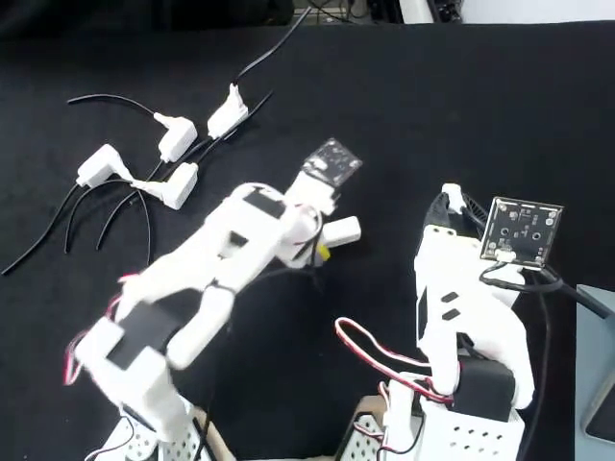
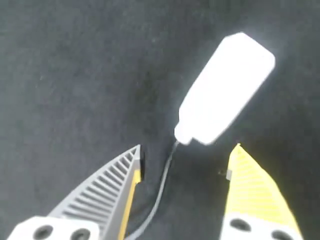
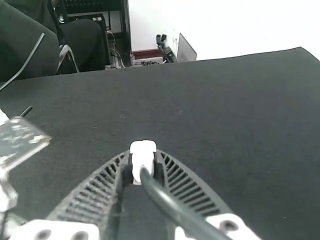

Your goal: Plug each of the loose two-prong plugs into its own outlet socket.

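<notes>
A white oblong plug piece (image 2: 225, 90) with a thin dark cable lies on the black table (image 1: 461, 106), near the middle (image 1: 342, 230). My left gripper (image 2: 187, 149) is open just behind it, one finger on either side of its cable, not touching; from above the gripper (image 1: 322, 248) sits under the left arm's wrist. My right gripper (image 3: 142, 159) is shut on a small white plug (image 3: 142, 149) with a thick black cable, held over the table to the right (image 1: 450, 204). Several more white plug pieces (image 1: 177, 137) with black cables lie at the far left.
Black cables (image 1: 106, 206) trail from the far-left cluster toward the table's left edge, and one runs off the back edge (image 1: 274, 48). A grey box (image 1: 598, 365) sits at the right edge. Dark chairs (image 3: 75, 35) stand beyond the table.
</notes>
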